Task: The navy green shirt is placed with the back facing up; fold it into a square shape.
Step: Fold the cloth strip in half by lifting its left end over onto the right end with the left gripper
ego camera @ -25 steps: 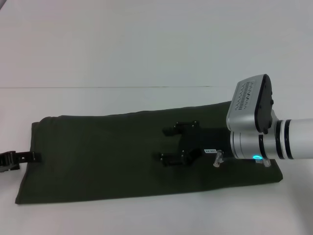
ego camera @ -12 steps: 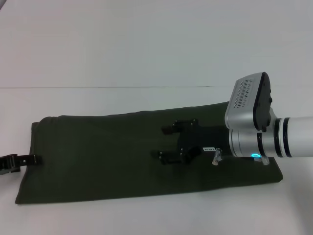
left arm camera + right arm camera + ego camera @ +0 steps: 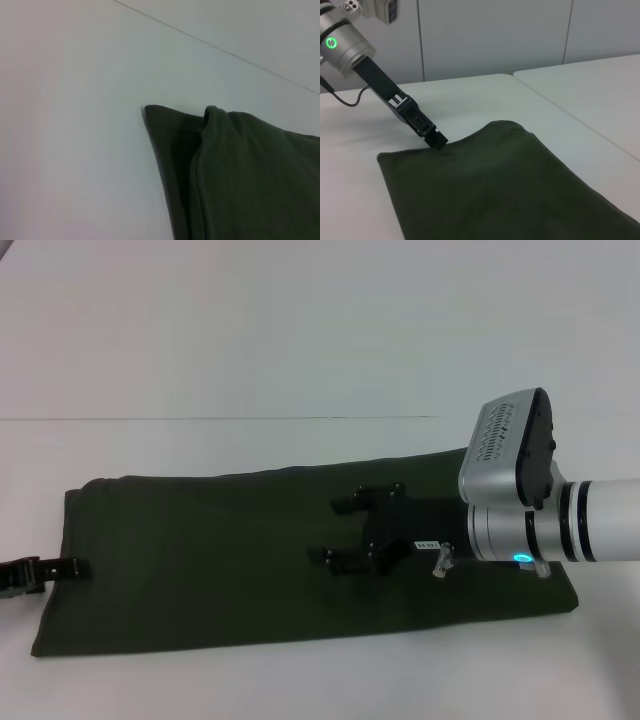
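**Folded shirt on the table, both grippers at it**

White table fills my head view, with a thin seam line running across it behind the cloth. On it lies the shirt, dark olive green and already folded into a long band that stretches from my left side to my right. It lies flat, its far edge rising a little toward the right end. From the left wrist camera I see one corner of the shirt, where a top layer overlaps a lower one and leaves a narrow strip of the lower layer showing along the edge.

At the left short edge of the band sits my left gripper. From the right wrist camera, its black tip meets the edge of the cloth, with the silver arm and its green light behind it. I cannot tell whether its fingers are together or apart.

Over the right half of the shirt hovers my right gripper, pointing left along the band. Its two black fingers stand apart, one toward the far edge and one nearer me, with bare cloth between them and nothing held. Behind it, the silver wrist and white arm reach in from the right.
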